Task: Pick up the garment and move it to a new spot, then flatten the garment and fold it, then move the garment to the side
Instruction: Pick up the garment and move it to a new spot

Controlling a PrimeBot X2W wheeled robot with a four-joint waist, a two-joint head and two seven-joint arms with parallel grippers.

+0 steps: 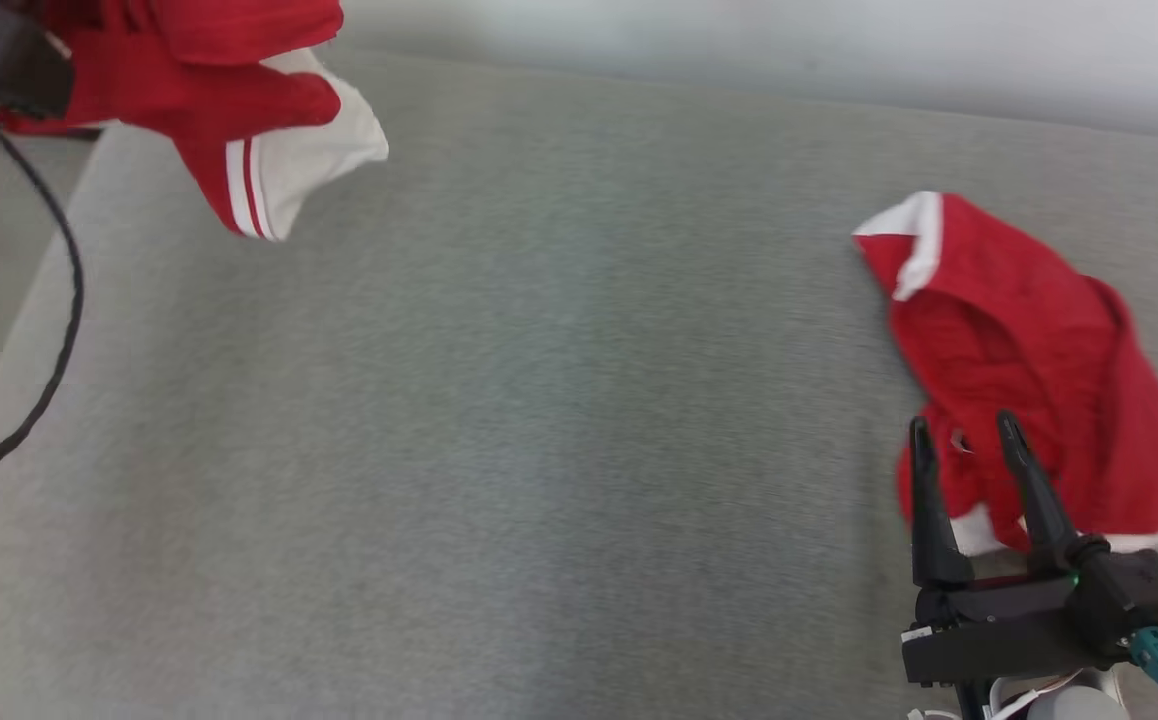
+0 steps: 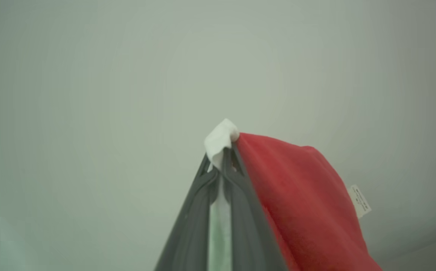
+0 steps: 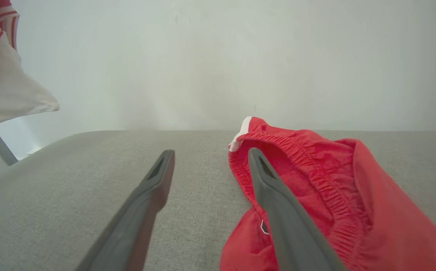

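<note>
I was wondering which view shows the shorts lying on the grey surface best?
The head view: the shorts lie whole there, crumpled, by the open right end effector. The right wrist view shows their waistband close up but crops their near part. The left wrist view shows the other garment, pinched aloft.

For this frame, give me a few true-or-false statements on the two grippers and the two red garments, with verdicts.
1. The left gripper is shut on a white edge of the red and white garment. True.
2. The right gripper is shut on the red shorts. False: its jaws stand open, and the shorts lie loose on the grey surface.
3. The red shorts lie neatly folded. False: they are crumpled in a heap, with the elastic waistband gaping.
4. The red and white garment hangs lifted off the grey surface. True.
</note>
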